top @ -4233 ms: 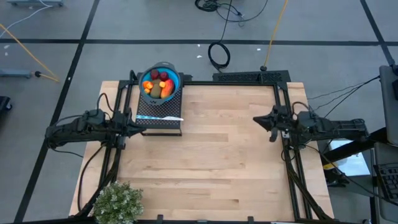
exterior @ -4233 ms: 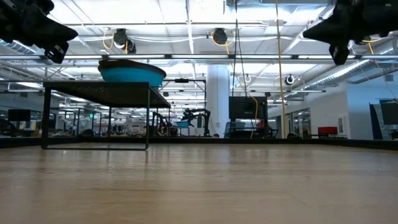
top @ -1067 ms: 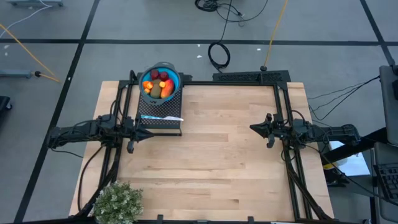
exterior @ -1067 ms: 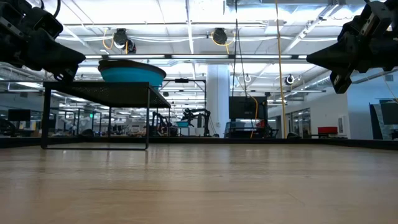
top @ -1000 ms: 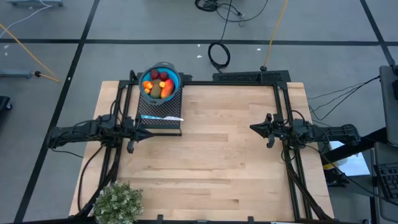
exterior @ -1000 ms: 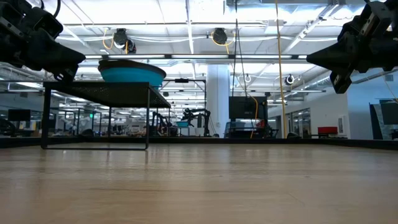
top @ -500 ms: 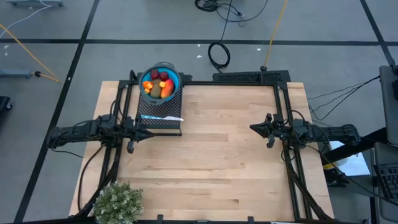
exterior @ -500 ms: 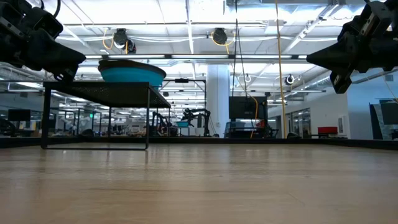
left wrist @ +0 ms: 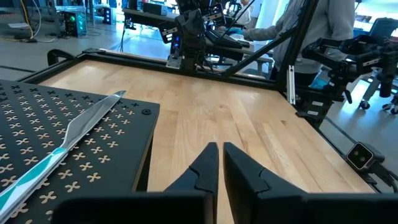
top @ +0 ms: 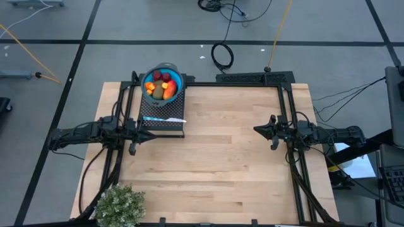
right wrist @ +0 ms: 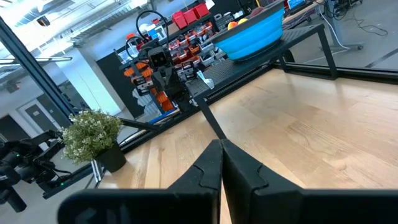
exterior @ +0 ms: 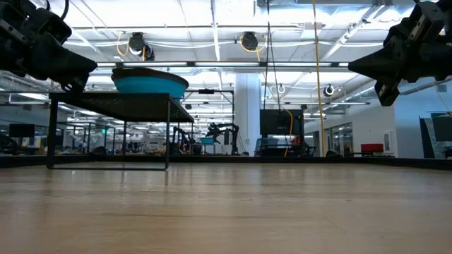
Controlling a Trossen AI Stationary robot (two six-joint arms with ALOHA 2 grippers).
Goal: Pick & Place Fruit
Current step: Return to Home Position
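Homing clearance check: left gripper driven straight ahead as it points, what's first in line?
Nothing close: left gripper clears the shelf beside it, bare table ahead; first likely the right gripper opposite, depth unclear.

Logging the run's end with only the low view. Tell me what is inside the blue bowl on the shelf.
Observer: Fruit sits in the blue bowl: dark red balls, orange pieces, one greenish oval.
Operator: Report what else lies on the shelf.
Observer: A blue-handled knife lies flat on the shelf, beside the bowl.
Operator: Give me both grippers' state.
Observer: The left gripper and the right gripper are shut, holding nothing.
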